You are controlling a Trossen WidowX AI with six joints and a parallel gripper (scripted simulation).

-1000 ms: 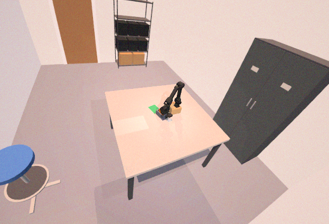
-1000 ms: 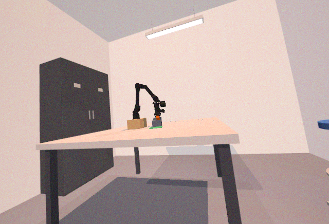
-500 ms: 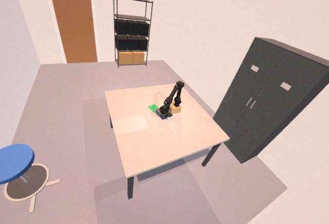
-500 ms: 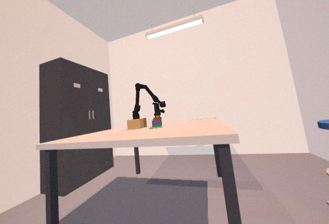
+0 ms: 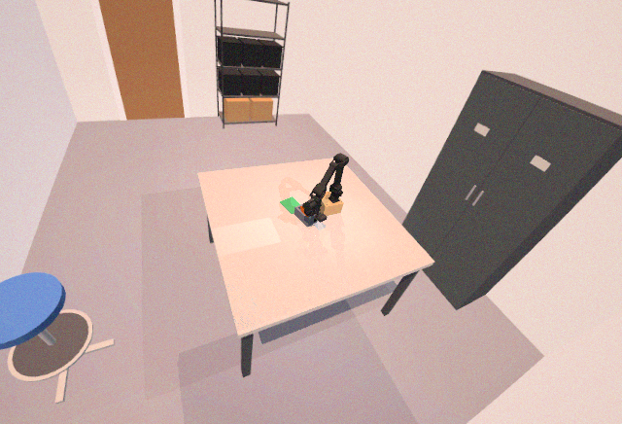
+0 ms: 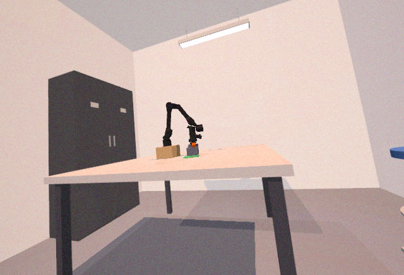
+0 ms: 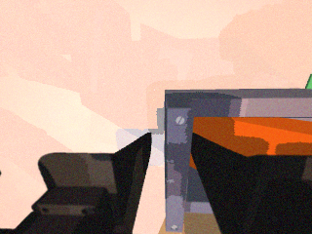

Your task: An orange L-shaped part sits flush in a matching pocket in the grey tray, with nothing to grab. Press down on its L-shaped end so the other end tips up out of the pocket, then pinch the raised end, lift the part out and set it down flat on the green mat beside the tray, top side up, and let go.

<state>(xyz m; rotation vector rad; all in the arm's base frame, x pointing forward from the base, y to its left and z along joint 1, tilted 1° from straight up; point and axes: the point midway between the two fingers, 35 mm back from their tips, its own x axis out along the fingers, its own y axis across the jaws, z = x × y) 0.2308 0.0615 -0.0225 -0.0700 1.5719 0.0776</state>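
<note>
We can read no writing; the pale plates on the cabinet look blank. Our tool, fingers partly open around nothing, partly hides the orange part, tipped up in the grey tray, inward from the bench's cabinet-side edge.

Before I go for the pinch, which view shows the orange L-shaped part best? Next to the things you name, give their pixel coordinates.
The exterior view: it shows the orange L-shaped part (image 5: 303,209) (image 6: 194,144) (image 7: 253,128) standing up above the tray's rim. The wrist view is closer, but a black finger covers much of it and the frame cuts it off. The top view shows only a small orange patch beside the gripper.
</note>
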